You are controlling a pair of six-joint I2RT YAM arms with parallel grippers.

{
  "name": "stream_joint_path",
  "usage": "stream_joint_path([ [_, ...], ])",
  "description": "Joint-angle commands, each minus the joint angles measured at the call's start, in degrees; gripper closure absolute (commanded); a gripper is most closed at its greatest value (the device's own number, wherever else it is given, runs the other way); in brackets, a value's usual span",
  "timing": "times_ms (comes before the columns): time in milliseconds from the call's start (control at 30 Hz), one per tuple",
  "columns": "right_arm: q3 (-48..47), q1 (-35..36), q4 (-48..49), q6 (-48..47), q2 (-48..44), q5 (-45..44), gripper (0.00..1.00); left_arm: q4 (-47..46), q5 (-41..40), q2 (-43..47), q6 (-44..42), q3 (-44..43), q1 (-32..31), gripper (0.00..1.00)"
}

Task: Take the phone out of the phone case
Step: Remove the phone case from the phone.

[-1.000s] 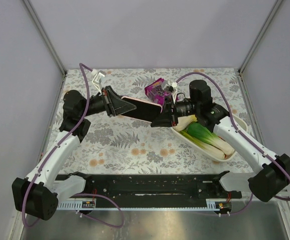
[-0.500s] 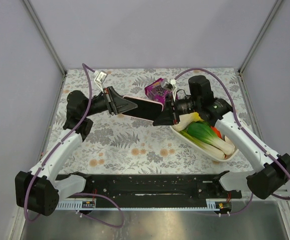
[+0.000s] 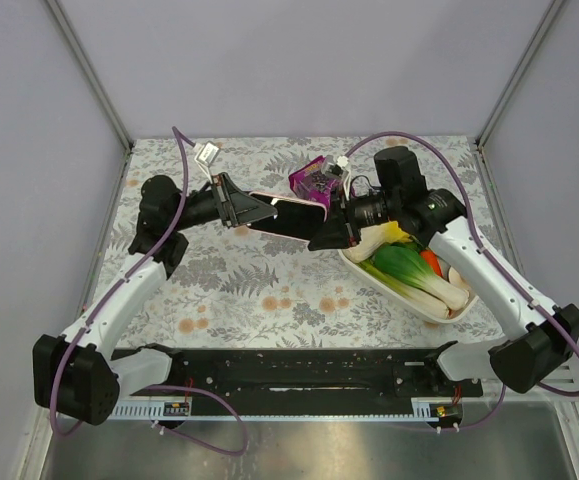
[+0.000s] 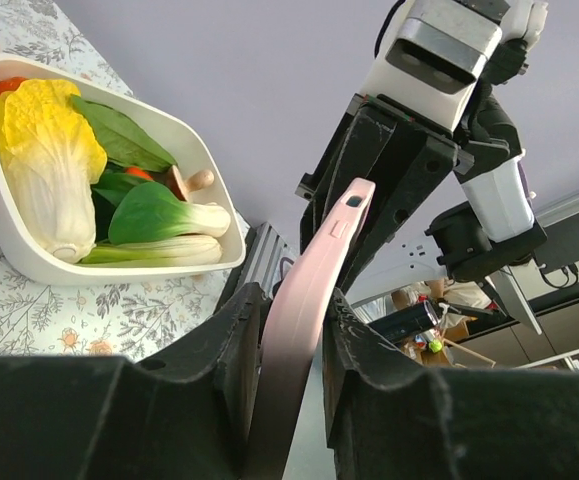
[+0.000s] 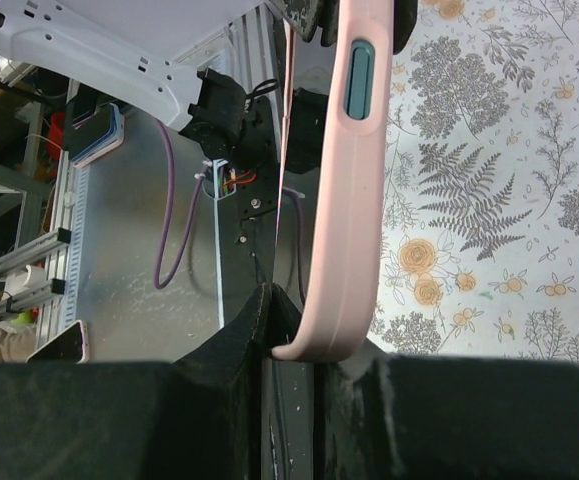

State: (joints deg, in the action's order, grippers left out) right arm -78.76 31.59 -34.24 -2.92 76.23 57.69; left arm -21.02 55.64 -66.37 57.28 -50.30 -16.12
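The left gripper (image 4: 291, 312) had the pink phone case (image 4: 314, 260) standing edge-on between its two fingers, which sat close against either side of it. Whether they actually pressed the case or only flanked it could not be told. The right gripper (image 5: 314, 335) was closed on the opposite end of the case, with that end's rounded corner tucked between its fingers. On the long pink edge running away from it, a teal side button (image 5: 356, 80) faced the right wrist camera.

In the overhead view the phone (image 3: 297, 216) was seated in the case with its dark screen up. The pair hung in the air between the two grippers, roughly level, above the middle of the far half of the counter (image 3: 249, 290).

Just behind the phone lay a purple packet (image 3: 311, 180) on the flowered surface. To the right, under the right arm, a long white dish (image 3: 437, 314) rested on the counter. It held a pale yellow cabbage (image 4: 49, 150), bok choy (image 4: 164, 215) and a bit of something red.
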Motion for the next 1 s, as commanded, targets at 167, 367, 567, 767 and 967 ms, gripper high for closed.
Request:
stream_joint_path([
  [167, -9.40, 2.42, 9.89, -6.50, -4.95, -1.15, 0.99, 18.76, -19.17, -5.53, -4.45, 5.04, 5.40, 1.00],
  [367, -4.04, 2.33, 15.33, 0.70, -4.51, -11.01, 0.65, 11.01, -11.09, -1.49, -4.90, 2.49, 5.31, 1.00],
  [567, -1.40, 2.33, 17.89, 6.07, -3.10, -14.01, 0.37, 0.46, -4.75, 1.41, -0.33, 2.49, 5.31, 1.00],
  [767, 1.24, 1.37, 20.43, 9.59, -2.14, -12.96, 0.32, -6.66, -1.59, 3.09, 3.89, 2.67, 6.01, 1.00],
  [967, 5.98, -0.48, 28.68, 15.74, -1.26, -3.84, 0.40, -13.78, 0.87, 4.32, 7.58, 2.58, 6.45, 1.00],
])
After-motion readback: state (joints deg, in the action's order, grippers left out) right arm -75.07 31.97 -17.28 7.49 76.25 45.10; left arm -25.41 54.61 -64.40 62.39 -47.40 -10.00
